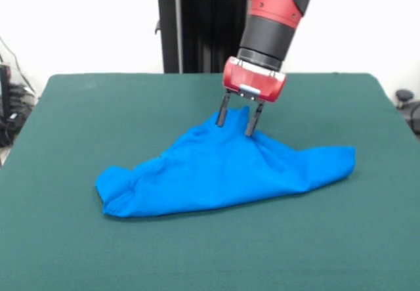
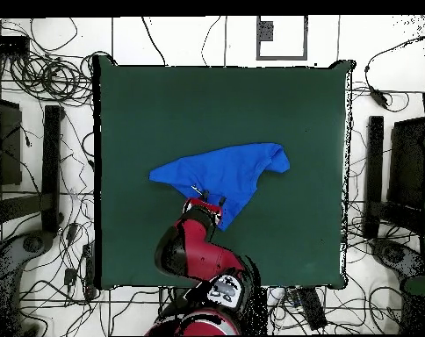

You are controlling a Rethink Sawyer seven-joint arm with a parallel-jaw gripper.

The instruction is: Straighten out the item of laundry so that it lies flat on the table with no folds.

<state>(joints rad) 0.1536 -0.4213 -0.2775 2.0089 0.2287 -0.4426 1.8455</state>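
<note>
Two parted pincer (image 1: 235, 122) fingers straddle the shirt's (image 1: 223, 173) peak; bare table (image 1: 98, 107) all around

Bare table (image 1: 197, 258) (image 2: 146, 114) surrounds the crumpled T-shirt (image 1: 223, 173) (image 2: 229, 171) on all sides, widest along the camera-side edge in the front view. The gripper (image 1: 236, 121) (image 2: 204, 198), fingers apart, stands at the shirt's raised peak, the arm (image 1: 275, 15) (image 2: 198, 250) occupying the space above the pedestal-side half. Off the table, cables (image 2: 40, 79) crowd the floor.
</note>
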